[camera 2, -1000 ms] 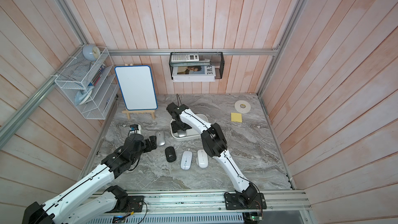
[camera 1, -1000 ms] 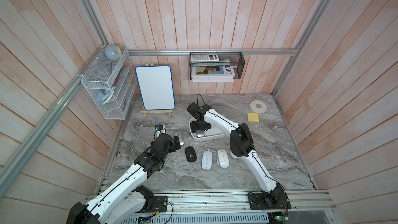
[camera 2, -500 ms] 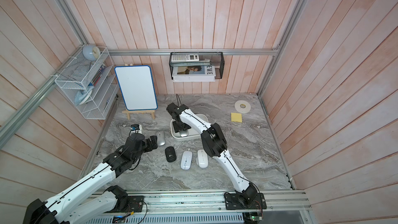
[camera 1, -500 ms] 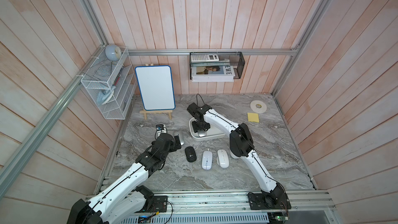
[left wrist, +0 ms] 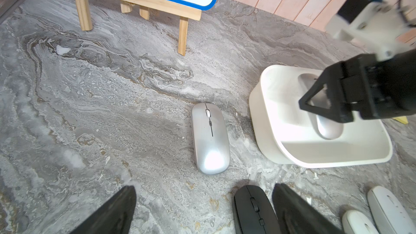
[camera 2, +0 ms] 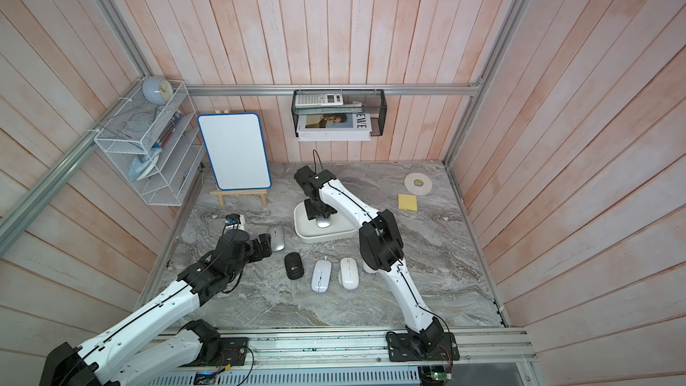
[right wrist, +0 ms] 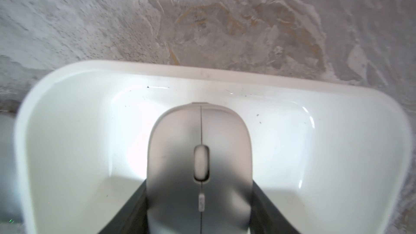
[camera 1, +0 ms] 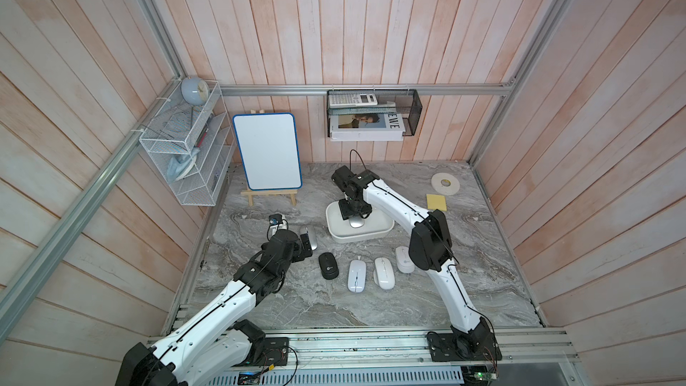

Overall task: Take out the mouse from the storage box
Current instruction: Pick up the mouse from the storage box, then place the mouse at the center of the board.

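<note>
The mouse point(right wrist: 199, 154) is slim and low, with a matte silver-grey shell. A thin seam runs down its middle, and it has a pale scroll wheel with a small oblong button behind it. It is being lifted out of the box point(right wrist: 202, 72), about midway along, its nose pointing at one long wall and stopping just short of it. The box is a shallow white plastic tub with rounded corners, a flared rim and a glossy floor flecked with a few dark specks. In both top views the box point(camera 1: 378, 226) point(camera 2: 341, 230) stands toward the back of the grey marbled table point(camera 1: 371, 306).

The right gripper point(camera 1: 354, 213) reaches down over the box. Its black fingers point(right wrist: 132, 210) press on the mouse's two sides, pinching it behind the wheel. The mouse hangs above the box floor. In the left wrist view its rounded rear point(left wrist: 328, 129) shows below the gripper.

The left gripper point(left wrist: 204, 189) hovers over the table beside the box, jaws spread wide and gripping nothing. Just ahead of it a second silver mouse point(left wrist: 210, 138) lies flat, near the box but apart from it. A black mouse point(camera 1: 328, 265) and three white mice point(camera 1: 356, 275) lie in a row nearer the front.
</note>
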